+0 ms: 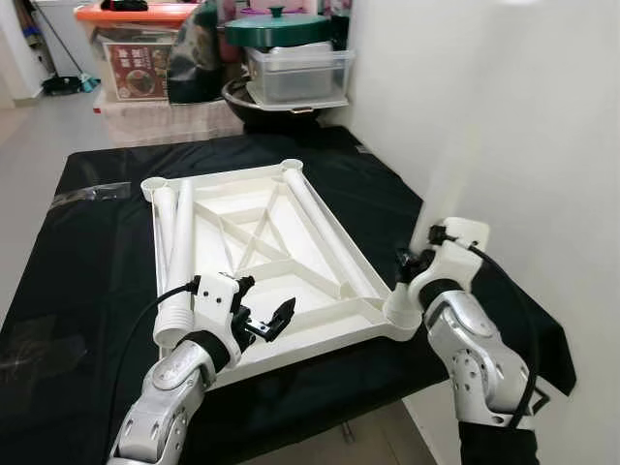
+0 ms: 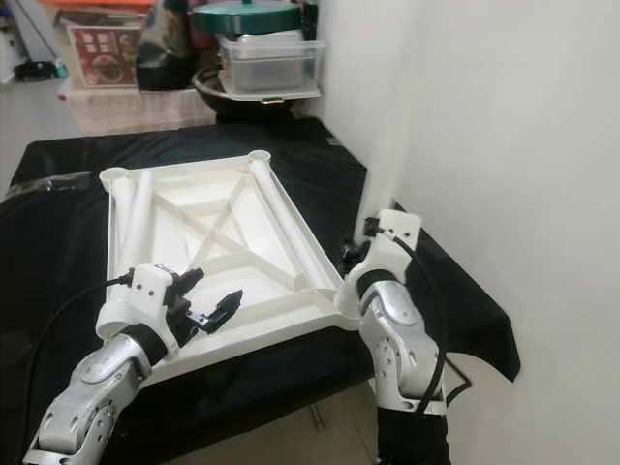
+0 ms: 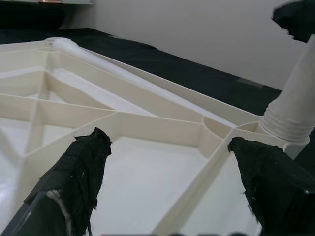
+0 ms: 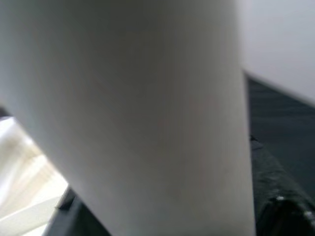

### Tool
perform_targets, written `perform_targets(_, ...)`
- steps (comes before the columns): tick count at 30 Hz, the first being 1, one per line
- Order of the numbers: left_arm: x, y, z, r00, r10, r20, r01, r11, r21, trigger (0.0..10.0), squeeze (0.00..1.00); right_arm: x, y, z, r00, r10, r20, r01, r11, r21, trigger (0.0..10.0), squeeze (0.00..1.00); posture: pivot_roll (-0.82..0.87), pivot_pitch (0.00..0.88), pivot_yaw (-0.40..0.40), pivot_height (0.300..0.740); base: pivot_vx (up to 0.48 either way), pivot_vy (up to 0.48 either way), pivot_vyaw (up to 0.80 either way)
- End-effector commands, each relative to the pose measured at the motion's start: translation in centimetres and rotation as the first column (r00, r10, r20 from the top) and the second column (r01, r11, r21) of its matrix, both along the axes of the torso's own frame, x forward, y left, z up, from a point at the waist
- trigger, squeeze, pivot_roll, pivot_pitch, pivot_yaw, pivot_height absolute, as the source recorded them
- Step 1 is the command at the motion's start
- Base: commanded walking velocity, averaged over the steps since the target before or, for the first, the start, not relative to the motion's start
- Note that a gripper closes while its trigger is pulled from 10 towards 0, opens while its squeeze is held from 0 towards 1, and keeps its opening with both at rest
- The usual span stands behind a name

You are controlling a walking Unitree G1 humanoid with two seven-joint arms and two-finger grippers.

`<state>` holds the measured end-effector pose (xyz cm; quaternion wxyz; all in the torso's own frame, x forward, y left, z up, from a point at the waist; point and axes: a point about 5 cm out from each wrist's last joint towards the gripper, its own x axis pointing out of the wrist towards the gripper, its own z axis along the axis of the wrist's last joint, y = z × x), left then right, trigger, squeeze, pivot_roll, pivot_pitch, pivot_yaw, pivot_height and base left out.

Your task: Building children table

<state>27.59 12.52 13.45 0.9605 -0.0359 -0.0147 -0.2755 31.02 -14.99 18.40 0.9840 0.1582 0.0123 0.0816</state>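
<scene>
The white plastic table top (image 1: 218, 208) lies upside down on a black cloth, its ribs facing up. Two white legs (image 1: 179, 242) lie side by side along its left rim. Along the right rim lies another leg (image 1: 329, 237). At the near right corner socket (image 1: 402, 308) a white leg (image 1: 433, 199) stands upright. My right gripper (image 1: 418, 262) is shut around that upright leg (image 4: 147, 123), which shows very close in the right wrist view. Over the near edge of the table top hovers my left gripper (image 1: 266, 305), open and holding nothing, its fingertips (image 3: 83, 167) above a rib compartment.
A white wall (image 1: 523, 126) rises close on the right, just beyond the upright leg. Clear storage boxes (image 1: 295, 73), a green-lidded pot (image 1: 276, 27) and an orange-lidded bin (image 1: 136, 48) stand behind the table. A clear plastic wrapper (image 1: 92, 194) lies on the black cloth (image 1: 77, 281) at the left.
</scene>
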Motion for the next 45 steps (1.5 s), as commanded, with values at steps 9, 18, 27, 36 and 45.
perform_targets(9,0.0,-0.1,-0.4,1.0,-0.016,-0.014,0.016,1.0,0.006,10.0,0.0,-1.6,-0.6,1.4,0.863,0.494,0.103,-0.492,0.869,-0.048,10.0,0.0,0.0,0.0,-0.054,0.74,0.0,0.0,0.0)
perform_targets(18,0.0,-0.2,-0.4,1.0,-0.013,-0.01,0.013,1.0,-0.001,10.0,0.0,-2.0,1.7,0.6,0.653,0.756,0.046,-0.718,0.637,-0.281,2.6,0.0,0.03,0.0,-0.075,0.74,0.0,0.0,0.0)
perform_targets(27,-0.2,-0.2,-0.2,1.0,-0.012,-0.008,0.012,1.0,-0.015,10.0,0.0,2.4,-2.2,-1.8,0.974,0.208,-0.095,-0.227,0.932,-0.283,0.0,0.0,0.02,0.0,-0.072,0.74,0.0,0.0,0.0)
perform_targets(36,-0.1,0.1,-0.2,1.0,0.004,0.0,-0.004,1.0,-0.012,10.0,0.0,-0.2,-1.9,-2.5,0.957,-0.257,-0.136,0.206,0.93,-0.305,0.0,0.0,0.02,0.0,-0.064,0.74,0.0,0.0,0.0)
perform_targets(45,0.1,0.0,-0.2,1.0,0.004,0.002,-0.004,1.0,-0.013,10.0,0.0,0.0,2.0,0.4,0.991,0.133,0.029,-0.127,0.982,-0.142,10.0,0.0,0.02,0.0,-0.059,0.74,0.0,0.0,0.0)
